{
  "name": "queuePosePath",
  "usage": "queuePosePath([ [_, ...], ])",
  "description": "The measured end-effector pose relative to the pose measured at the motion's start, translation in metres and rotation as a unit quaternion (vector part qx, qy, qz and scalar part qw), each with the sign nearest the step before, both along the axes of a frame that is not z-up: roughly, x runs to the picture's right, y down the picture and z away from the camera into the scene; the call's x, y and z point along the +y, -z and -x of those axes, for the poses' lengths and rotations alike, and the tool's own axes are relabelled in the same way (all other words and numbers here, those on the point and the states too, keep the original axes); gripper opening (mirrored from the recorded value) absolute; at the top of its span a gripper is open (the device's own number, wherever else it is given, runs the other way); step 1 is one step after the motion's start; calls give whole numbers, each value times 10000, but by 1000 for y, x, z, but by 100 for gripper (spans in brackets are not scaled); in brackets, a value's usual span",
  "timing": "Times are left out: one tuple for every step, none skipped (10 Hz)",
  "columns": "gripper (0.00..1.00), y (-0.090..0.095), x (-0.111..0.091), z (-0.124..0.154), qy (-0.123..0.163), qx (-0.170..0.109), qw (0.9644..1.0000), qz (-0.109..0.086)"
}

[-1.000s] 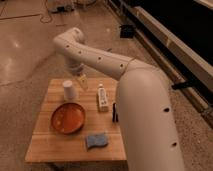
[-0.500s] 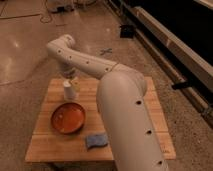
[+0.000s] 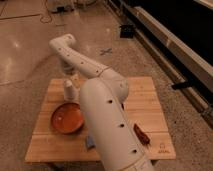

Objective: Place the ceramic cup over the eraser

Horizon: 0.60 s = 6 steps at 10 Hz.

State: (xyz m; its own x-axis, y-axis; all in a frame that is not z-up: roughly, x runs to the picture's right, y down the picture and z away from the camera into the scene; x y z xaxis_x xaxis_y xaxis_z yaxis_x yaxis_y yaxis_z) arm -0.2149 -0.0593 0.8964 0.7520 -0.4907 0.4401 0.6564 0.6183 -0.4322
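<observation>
**Big arm link swings left; hand moves down toward the cup**

Since half a second ago, your arm's (image 3: 107, 120) thick white lower link has shifted a little to the left across the near side of the wooden surface (image 3: 145, 95). It now covers most of the blue cloth (image 3: 90, 143), of which only a corner shows at the link's left edge. It has also uncovered a small reddish-brown object (image 3: 140, 134) lying near the front right corner. The upper link and its elbow sit much as they did.

Your hand (image 3: 71, 78) hangs from that elbow over the far left part of the surface, right on top of the ceramic cup (image 3: 69, 90). You cannot tell how far open the hand is, nor whether it has hold of the cup; the two meet in a pale blur.

The cup stands upright on the wood, wider at the bottom, where it was half a second ago. Just in front of it, nearer to you, lies the wide orange-red bowl (image 3: 59, 120), close but apart from it. Beyond the surface, a blue tape cross (image 3: 106, 51) marks the floor.
</observation>
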Motion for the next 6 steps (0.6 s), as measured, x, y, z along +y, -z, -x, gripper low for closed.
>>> queuePosePath([
  [80,-9,4,2,-17,43,10000,53],
  [80,-15,9,6,-21,75,9999,105],
  [80,-22,15,10,-23,94,9998,175],
  [80,-26,21,14,-12,94,9997,227],
  [80,-28,27,18,6,83,9995,291],
  [80,-31,33,20,-19,79,9995,320],
])
